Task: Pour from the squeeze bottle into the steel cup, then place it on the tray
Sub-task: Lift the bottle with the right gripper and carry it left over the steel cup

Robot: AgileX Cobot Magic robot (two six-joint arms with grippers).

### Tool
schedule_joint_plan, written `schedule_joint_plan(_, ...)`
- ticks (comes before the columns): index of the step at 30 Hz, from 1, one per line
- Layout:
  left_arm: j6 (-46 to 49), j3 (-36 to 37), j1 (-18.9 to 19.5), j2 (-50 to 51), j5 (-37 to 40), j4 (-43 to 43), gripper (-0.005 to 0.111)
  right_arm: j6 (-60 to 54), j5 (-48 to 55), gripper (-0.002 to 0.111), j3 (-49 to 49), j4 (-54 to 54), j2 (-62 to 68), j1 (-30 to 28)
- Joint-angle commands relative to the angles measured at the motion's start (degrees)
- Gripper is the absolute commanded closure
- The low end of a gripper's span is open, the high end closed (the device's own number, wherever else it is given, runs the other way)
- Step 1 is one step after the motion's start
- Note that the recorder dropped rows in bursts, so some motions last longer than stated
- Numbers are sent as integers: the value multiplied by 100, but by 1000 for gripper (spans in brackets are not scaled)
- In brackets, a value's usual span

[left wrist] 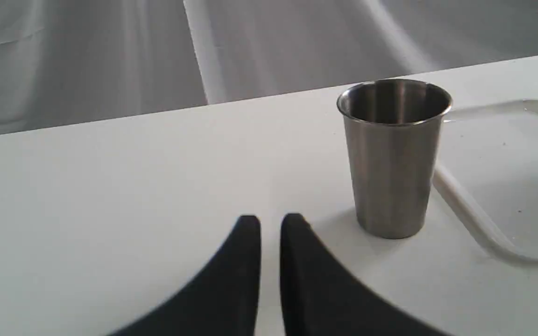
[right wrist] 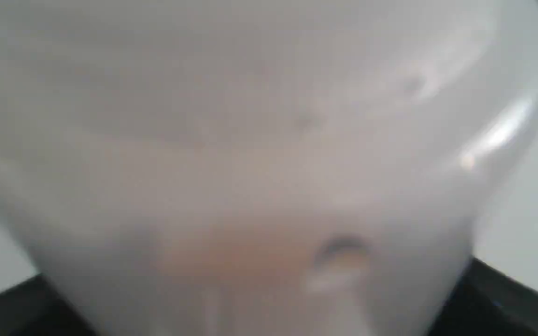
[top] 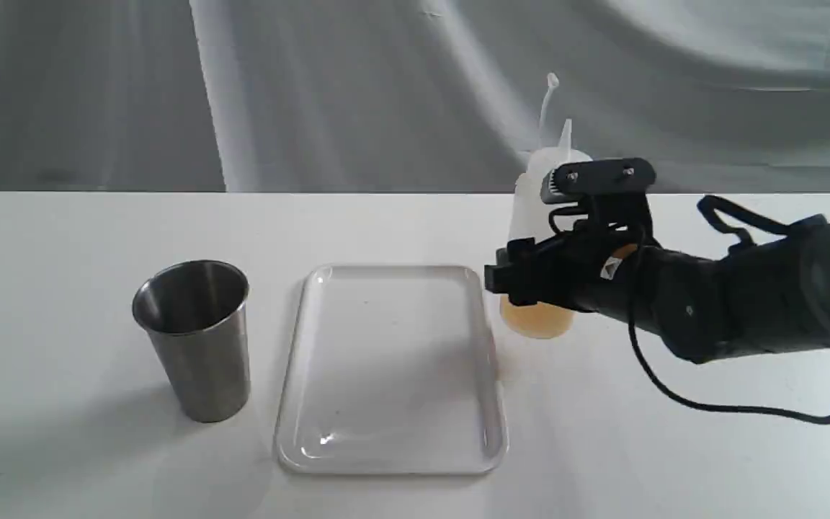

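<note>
The squeeze bottle (top: 534,209) is held upright off the table just right of the tray (top: 393,360), with amber liquid in its lower part and its nozzle and cap strap pointing up. My right gripper (top: 523,277) reaches in from the right and is shut on the bottle's middle. The bottle (right wrist: 269,140) fills the right wrist view, with dark fingers (right wrist: 7,308) at both lower corners. The steel cup (top: 195,339) stands upright left of the tray, apart from it. In the left wrist view my left gripper (left wrist: 270,221) is shut on nothing, well above the table beside the cup (left wrist: 392,158).
The white table (top: 62,288) runs back to a grey draped cloth (top: 314,94). A black cable (top: 674,396) hangs from my right arm above the table's right side. The tray's rim (left wrist: 465,210) lies close to the cup's base.
</note>
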Motion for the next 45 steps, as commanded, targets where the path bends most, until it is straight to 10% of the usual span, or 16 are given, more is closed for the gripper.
schedule_joint_plan(1,-10,25,-18,-28,-37,3,98,9,296,67,-35,-152,-457,-15)
schedule_joint_plan(23,-10,25,-18,-28,-37,3,98,2397,3774,67,-1713,-3755,-1758,178)
schedule_joint_plan(45,-10,25,-18,-28,-37,3,98,2423,5657,67,-4158,-4990,-245,2559)
